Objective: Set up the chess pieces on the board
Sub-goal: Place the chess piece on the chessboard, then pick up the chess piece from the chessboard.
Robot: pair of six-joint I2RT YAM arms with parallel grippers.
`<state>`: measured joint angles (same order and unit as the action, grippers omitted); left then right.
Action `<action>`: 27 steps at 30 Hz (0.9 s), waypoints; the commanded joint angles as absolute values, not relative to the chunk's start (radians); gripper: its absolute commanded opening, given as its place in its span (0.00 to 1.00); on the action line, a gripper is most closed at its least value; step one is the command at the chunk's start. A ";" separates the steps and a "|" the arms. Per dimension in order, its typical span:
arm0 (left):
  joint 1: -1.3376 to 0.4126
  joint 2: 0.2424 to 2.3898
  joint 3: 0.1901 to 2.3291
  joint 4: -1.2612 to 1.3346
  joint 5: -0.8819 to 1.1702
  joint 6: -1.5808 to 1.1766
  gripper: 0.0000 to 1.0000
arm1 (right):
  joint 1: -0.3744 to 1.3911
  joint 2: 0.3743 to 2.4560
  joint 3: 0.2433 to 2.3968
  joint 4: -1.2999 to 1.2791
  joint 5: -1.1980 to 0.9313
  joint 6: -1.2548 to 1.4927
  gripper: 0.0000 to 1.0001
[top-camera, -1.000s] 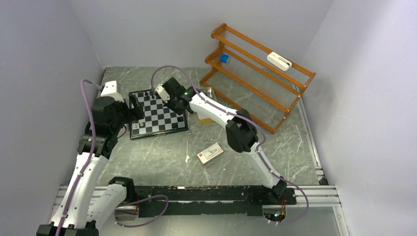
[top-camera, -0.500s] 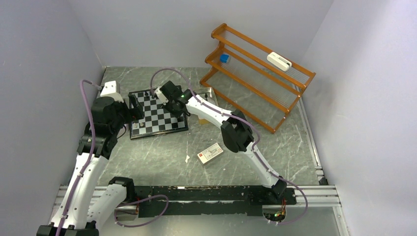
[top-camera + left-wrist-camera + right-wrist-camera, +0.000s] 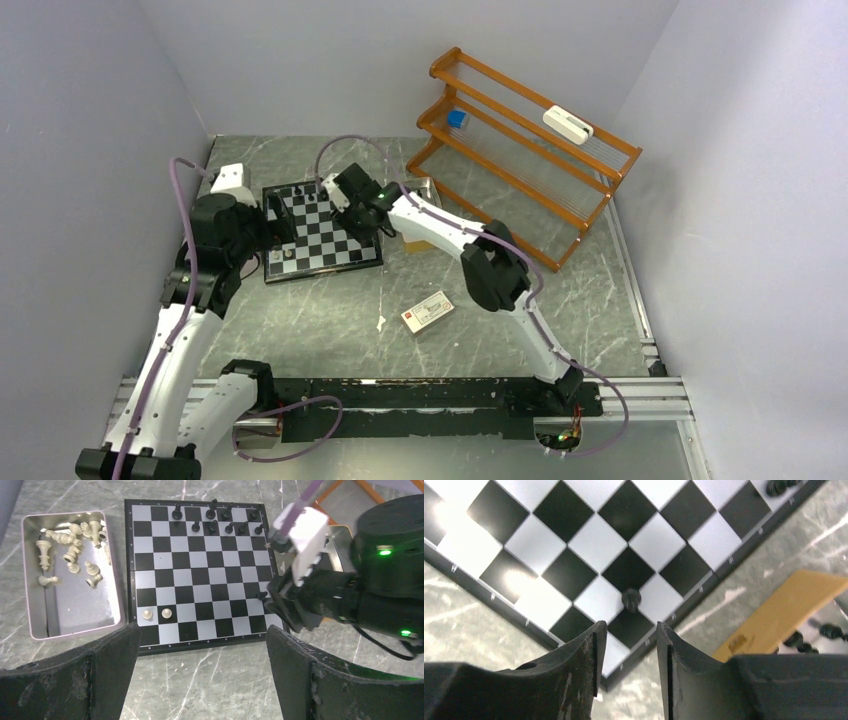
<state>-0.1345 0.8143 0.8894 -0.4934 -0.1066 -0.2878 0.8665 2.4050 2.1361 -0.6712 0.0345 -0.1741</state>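
Right gripper (image 3: 626, 630) jaws slightly apart, pawn (image 3: 631, 600) standing free on board (image 3: 596, 542): placement, I'd guess. Left gripper (image 3: 202, 630) gaping, empty.

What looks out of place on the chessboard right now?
One black pawn stands alone near the board's edge, far from the other black pieces, and seems to sit where squares meet.
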 commanded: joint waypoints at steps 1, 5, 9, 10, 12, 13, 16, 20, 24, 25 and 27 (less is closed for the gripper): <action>-0.123 0.842 0.913 -0.470 -0.018 -0.291 1.00 | 0.819 2.211 1.975 -0.544 -0.022 -0.107 0.47; -0.123 0.906 0.931 -0.463 0.041 -0.294 1.00 | 0.765 2.031 1.762 -0.417 -0.064 -0.038 0.56; -0.123 1.030 0.982 -0.464 0.148 -0.275 0.86 | 0.729 1.864 1.572 -0.294 -0.058 0.042 0.67; -0.123 1.070 1.001 -0.470 0.174 -0.270 0.82 | 0.726 1.821 1.523 -0.266 -0.051 0.051 0.69; -0.124 1.158 1.034 -0.475 0.213 -0.263 0.79 | 0.726 1.745 1.446 -0.226 -0.038 0.063 0.74; -0.124 1.218 1.055 -0.480 0.222 -0.260 0.77 | 0.724 1.709 1.412 -0.211 -0.035 0.072 0.77; -0.137 1.335 1.102 -0.478 0.237 -0.258 0.73 | 0.725 1.607 1.309 -0.162 -0.051 0.100 0.87; -0.219 1.492 1.190 -0.498 0.168 -0.259 0.72 | 0.725 1.499 1.189 -0.099 -0.058 0.133 1.00; -0.314 1.631 1.314 -0.541 0.076 -0.262 0.69 | 0.724 1.410 1.101 -0.057 -0.053 0.156 1.00; -0.330 1.655 1.332 -0.541 0.066 -0.262 0.67 | 0.725 1.390 1.082 -0.046 -0.042 0.163 1.00; -0.351 1.701 1.365 -0.550 0.039 -0.261 0.62 | 0.724 1.355 1.044 -0.019 -0.019 0.179 1.00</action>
